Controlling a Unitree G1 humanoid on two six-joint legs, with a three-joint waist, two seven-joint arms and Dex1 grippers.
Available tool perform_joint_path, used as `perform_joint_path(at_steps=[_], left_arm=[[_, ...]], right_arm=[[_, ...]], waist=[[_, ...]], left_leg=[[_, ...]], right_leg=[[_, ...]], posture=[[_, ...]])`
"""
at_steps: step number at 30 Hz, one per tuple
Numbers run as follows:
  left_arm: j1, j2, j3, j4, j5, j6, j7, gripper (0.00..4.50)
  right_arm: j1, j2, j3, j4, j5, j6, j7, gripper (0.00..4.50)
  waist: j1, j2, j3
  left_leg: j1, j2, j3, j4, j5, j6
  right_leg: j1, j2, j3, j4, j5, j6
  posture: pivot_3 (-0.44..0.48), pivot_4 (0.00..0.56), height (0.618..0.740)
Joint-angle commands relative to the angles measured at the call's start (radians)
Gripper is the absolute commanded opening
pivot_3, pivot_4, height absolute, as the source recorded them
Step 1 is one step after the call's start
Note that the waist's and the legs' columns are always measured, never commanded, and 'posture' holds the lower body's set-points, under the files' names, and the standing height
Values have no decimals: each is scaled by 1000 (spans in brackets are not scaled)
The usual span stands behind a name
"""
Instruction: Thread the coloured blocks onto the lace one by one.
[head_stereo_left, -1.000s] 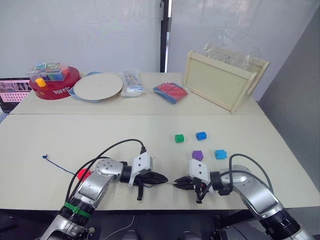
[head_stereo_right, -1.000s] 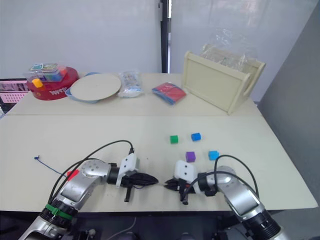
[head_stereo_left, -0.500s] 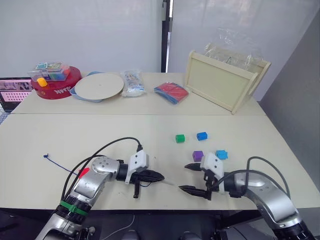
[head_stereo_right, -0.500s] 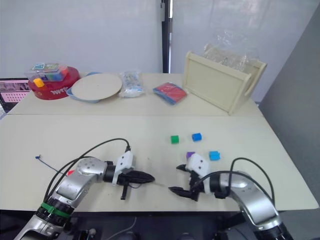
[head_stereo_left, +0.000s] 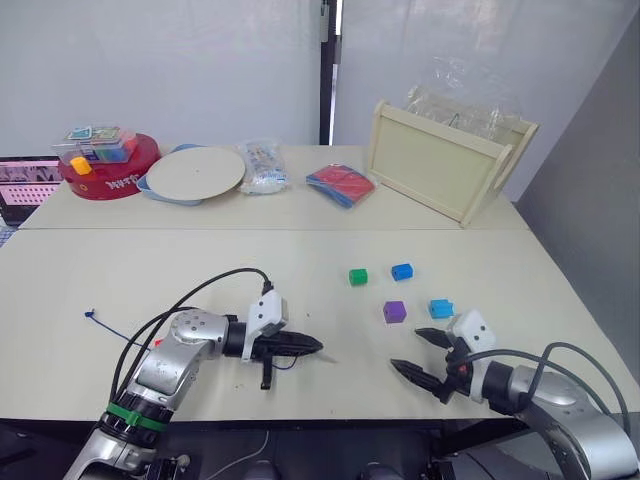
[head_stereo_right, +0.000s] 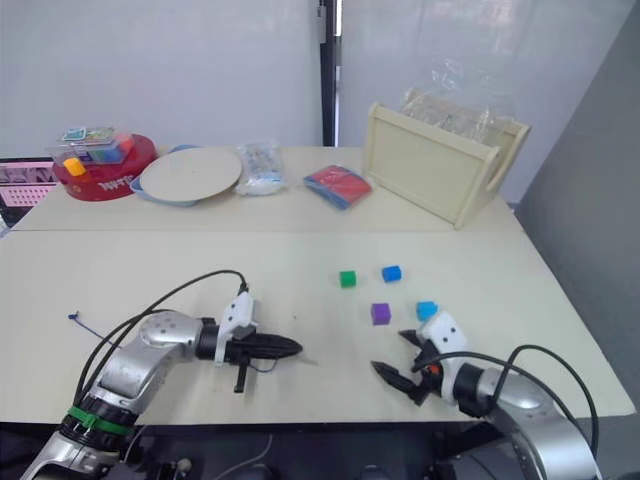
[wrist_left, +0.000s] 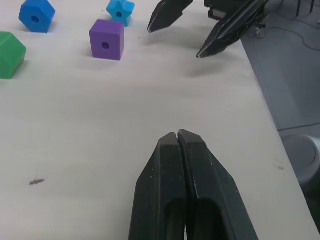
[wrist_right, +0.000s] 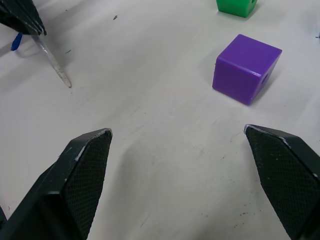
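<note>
The left tool (head_stereo_left: 312, 347) has its two black fingers pressed tight together, pinching the thin dark-blue lace (head_stereo_left: 120, 331) near its stiff pale tip (wrist_right: 52, 64), which pokes out past the fingertips just above the worktop (head_stereo_left: 300, 270). That arm lies low, forearm nearly flat along the front of the worktop, pointing toward the robot's right. The rest of the lace trails back behind it to a small knot at the far left.

The right tool (head_stereo_left: 422, 356) is spread wide open with nothing in it, hovering low near the front right edge, fingers aimed back at the left tool and well apart from it.

Between and beyond them sit four loose plastic blocks: the purple cube (head_stereo_left: 394, 312) nearest the right tool, the cyan block (head_stereo_left: 441, 308) just beside it, then the green block (head_stereo_left: 358, 277) and the blue block (head_stereo_left: 402, 271) further back. A bit of the red block (head_stereo_left: 158, 343) peeks out behind the left arm.

Worktop is pale beige. At the back: a red round tub (head_stereo_left: 105, 172), a round pale plate (head_stereo_left: 196, 172), a clear packet (head_stereo_left: 263, 165), a red-and-blue folded item (head_stereo_left: 341, 184) and a wooden tray (head_stereo_left: 445, 160), against a white wall.
</note>
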Motion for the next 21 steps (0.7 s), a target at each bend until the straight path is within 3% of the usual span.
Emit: perform_joint_path(at_steps=[1, 5, 13, 21], left_arm=[[9, 7, -17, 5, 25, -49, -15, 0], [5, 2, -30, 40, 72, -99, 9, 0], [14, 23, -12, 3, 55, -91, 3, 2516], [52, 84, -47, 9, 126, -181, -22, 2516]], right_arm=[[-1, 0, 3, -53, 20, -6, -6, 4466], [-10, -22, 65, -78, 15, -7, 27, 4466], [-42, -34, 110, -103, 24, 0, 32, 4500], [-56, -33, 120, -97, 25, -3, 29, 4500]], waist=[[1, 0, 0], [3, 0, 0], [3, 0, 0], [2, 0, 0]], left_leg=[[0, 0, 0, 0, 0, 0], [0, 0, 0, 0, 0, 0], [0, 0, 0, 0, 0, 0], [0, 0, 0, 0, 0, 0]], right_leg=[[0, 0, 0, 0, 0, 0], [0, 0, 0, 0, 0, 0], [0, 0, 0, 0, 0, 0], [0, 0, 0, 0, 0, 0]], posture=[[0, 150, 740], [0, 150, 740], [0, 150, 740], [0, 150, 740]])
